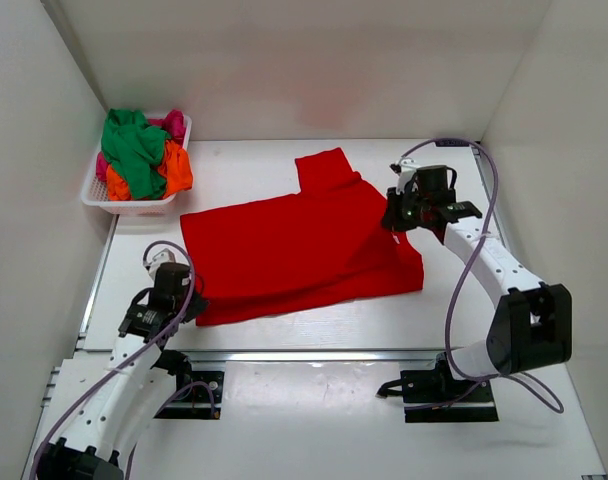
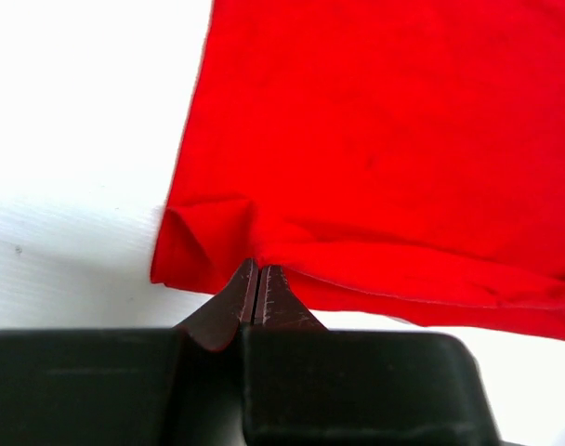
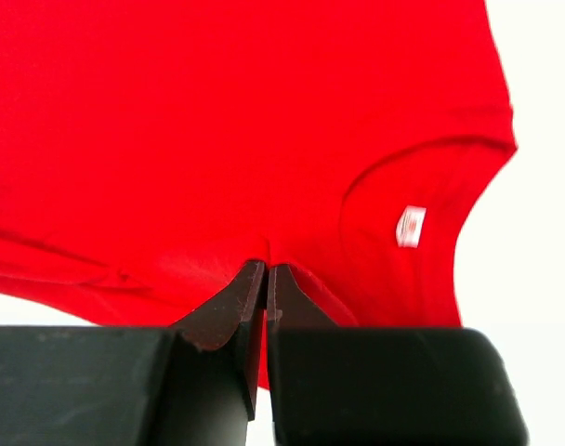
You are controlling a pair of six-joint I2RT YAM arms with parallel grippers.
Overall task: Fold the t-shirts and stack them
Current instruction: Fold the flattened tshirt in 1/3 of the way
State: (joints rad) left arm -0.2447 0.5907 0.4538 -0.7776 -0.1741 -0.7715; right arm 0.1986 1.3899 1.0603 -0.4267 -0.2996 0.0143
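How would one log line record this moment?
red t-shirt: partly folded | left tool: shut on hem | right tool: shut on edge

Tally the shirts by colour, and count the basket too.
Red t-shirt: 1
Green t-shirt: 1
Orange t-shirt: 1
Pink t-shirt: 1
White basket: 1
Total: 5 seen; the basket may hide more shirts.

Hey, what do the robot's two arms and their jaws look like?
The left arm and right arm match: white links, black joint housings, a lilac cable looping along each. Their jaws are dark tapered wedges on black blocks.
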